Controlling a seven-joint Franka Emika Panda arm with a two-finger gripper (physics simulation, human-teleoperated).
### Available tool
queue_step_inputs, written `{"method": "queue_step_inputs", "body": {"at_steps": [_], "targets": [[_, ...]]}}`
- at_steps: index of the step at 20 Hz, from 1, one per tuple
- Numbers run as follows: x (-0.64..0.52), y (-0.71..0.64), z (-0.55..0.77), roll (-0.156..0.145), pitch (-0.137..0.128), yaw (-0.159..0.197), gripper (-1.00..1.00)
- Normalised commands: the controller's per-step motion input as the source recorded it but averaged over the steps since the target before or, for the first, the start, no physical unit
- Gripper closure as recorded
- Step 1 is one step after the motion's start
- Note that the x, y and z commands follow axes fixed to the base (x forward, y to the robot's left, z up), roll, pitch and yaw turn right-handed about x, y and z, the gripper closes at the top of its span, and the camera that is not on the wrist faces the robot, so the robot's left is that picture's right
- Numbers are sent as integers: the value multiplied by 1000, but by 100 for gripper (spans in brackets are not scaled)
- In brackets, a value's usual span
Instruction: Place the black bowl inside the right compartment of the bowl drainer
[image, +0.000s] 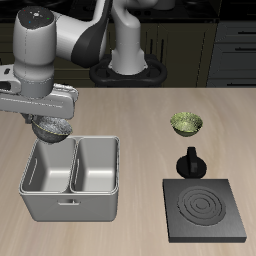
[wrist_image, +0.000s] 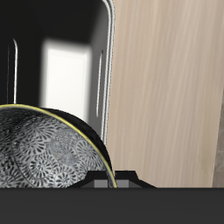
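Note:
The black bowl, dark with a pale patterned inside, hangs tilted in the air with my gripper shut on its rim. It is just above the back rim of the bowl drainer, over the well that lies farther from the stove plate. In the wrist view that deep grey well shows beyond the bowl, with the drainer's rounded rim beside it. My fingertips are visible at the bowl's rim.
An olive-green bowl sits on the wooden table farther back. A black knobbed object stands behind the flat black stove plate near the front edge. The drainer's other well holds nothing.

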Motion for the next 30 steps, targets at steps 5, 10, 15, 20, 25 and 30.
{"method": "queue_step_inputs", "body": {"at_steps": [5, 10, 15, 20, 25, 30], "targets": [[-17, -4, -50, -6, 5, 5, 100], [8, -24, -9, -39, 1, 28, 100], [-22, -93, -98, -31, 5, 15, -100], [-37, -59, -78, -2, 9, -4, -100], [-30, -3, 36, 13, -12, -3, -100], [-174, 301, 318, 118, -67, -68, -100]]}}
